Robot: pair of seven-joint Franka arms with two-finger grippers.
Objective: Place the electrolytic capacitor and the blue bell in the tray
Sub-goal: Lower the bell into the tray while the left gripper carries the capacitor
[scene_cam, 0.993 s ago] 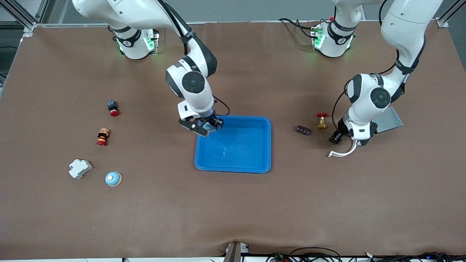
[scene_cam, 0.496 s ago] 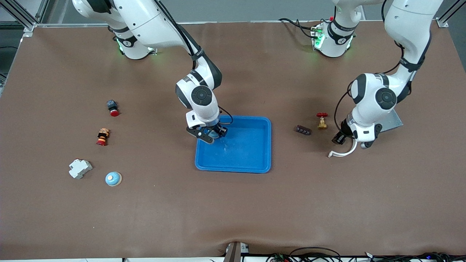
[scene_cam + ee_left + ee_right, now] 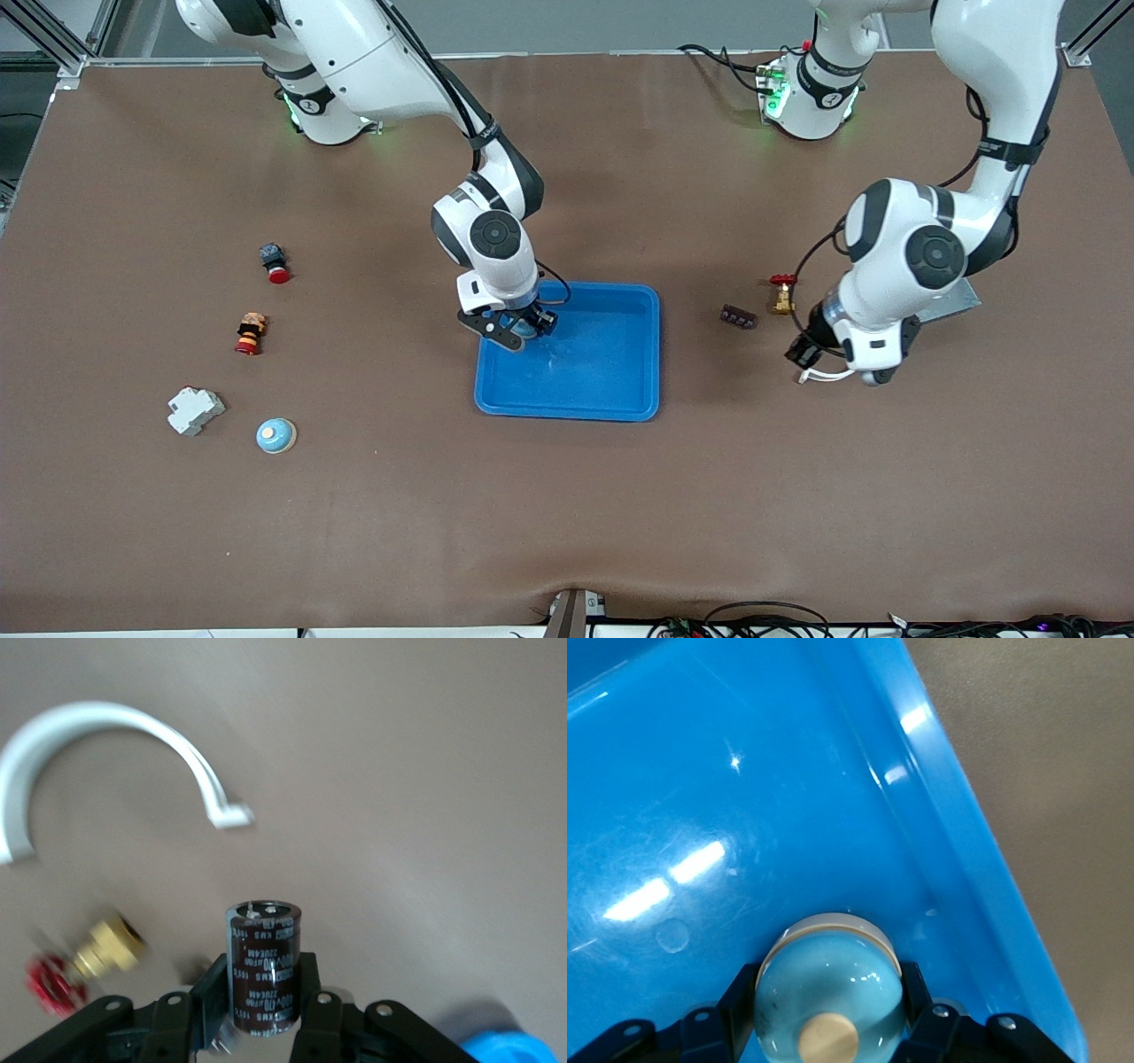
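Observation:
A light-blue bell (image 3: 828, 983) with a cream button is clamped in my right gripper (image 3: 828, 992), shut on its dome. It hangs low inside the bright-blue tray (image 3: 602, 377), by the tray's corner near the right arm's base; whether it touches the floor I cannot tell. In the front view the right gripper (image 3: 521, 328) sits over that corner. My left gripper (image 3: 264, 983) is shut on a dark brown electrolytic capacitor (image 3: 264, 961), held upright above bare table. In the front view the left gripper (image 3: 802, 351) is over the table, apart from the tray.
Under the left gripper lie a white curved clip (image 3: 828, 375), a brass valve with a red handle (image 3: 782, 297) and a dark terminal block (image 3: 737, 316); a grey metal plate (image 3: 952, 297) lies beside them. Toward the right arm's end sit two red-tipped buttons (image 3: 275, 263) (image 3: 250, 334), a white breaker (image 3: 195, 410) and another blue bell (image 3: 275, 435).
The right gripper has come down and farther into the tray with the bell. The left arm has risen with the capacitor and shifted slightly toward the tray.

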